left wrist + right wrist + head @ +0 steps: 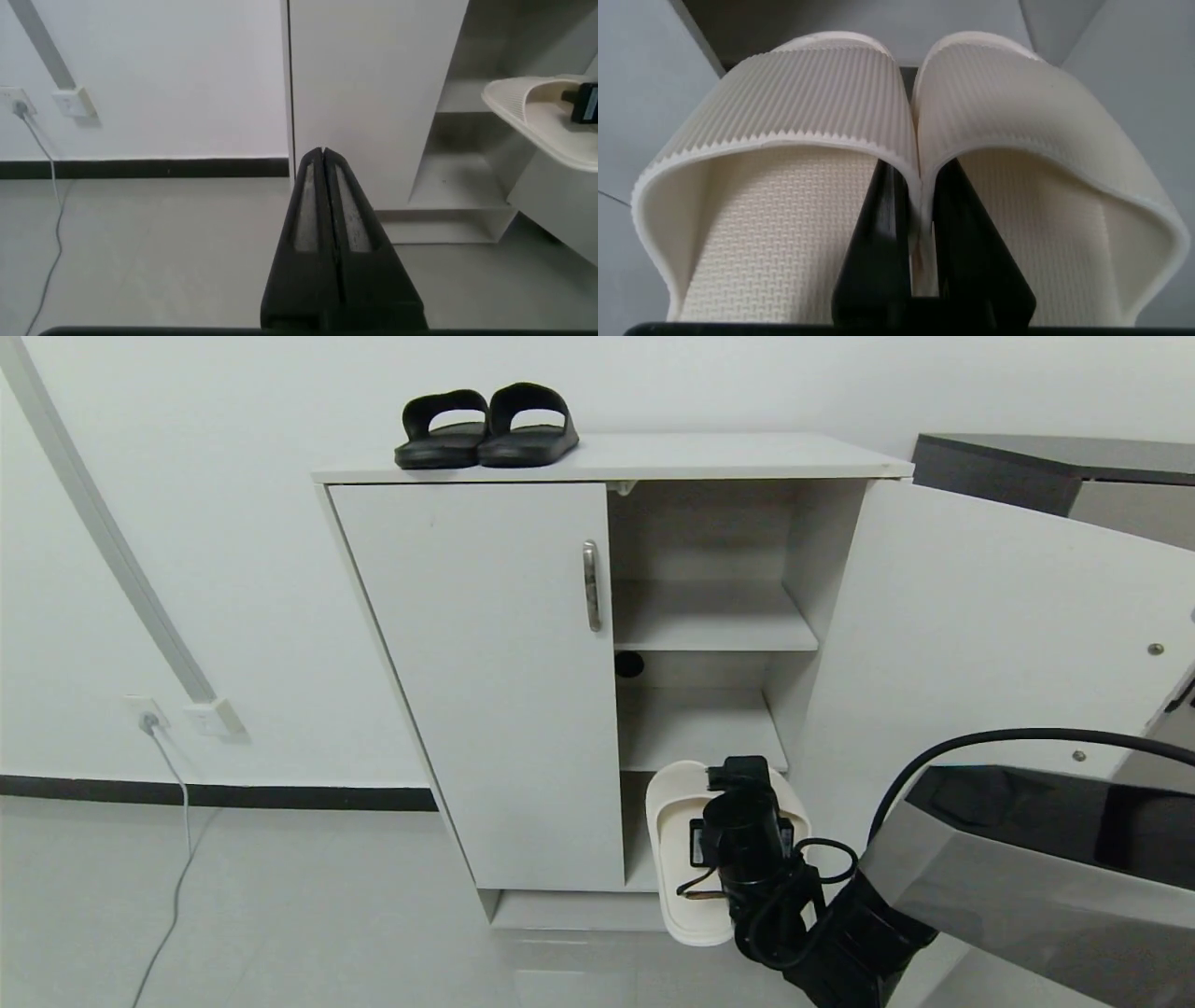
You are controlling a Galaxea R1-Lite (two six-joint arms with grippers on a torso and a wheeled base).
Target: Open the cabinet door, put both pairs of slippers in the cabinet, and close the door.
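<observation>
A white cabinet [485,691] stands against the wall, its left door closed and its right door [980,635] swung open, baring the shelves [714,621]. A pair of black slippers [485,427] sits on the cabinet top. My right gripper [738,803] is shut on the pair of cream slippers [677,859], held level in front of the lowest compartment. In the right wrist view the fingers [878,243] pinch the inner strap edges of the cream slippers [803,140]. My left gripper [323,201] is shut and empty, held above the floor in front of the cabinet; the cream slippers [533,103] show at the side.
A wall socket [145,714] with a cable [177,859] trailing over the floor is at the left. A grey diagonal conduit [103,523] runs down the wall. A dark grey unit [1064,476] stands right of the cabinet. Open floor lies before the cabinet.
</observation>
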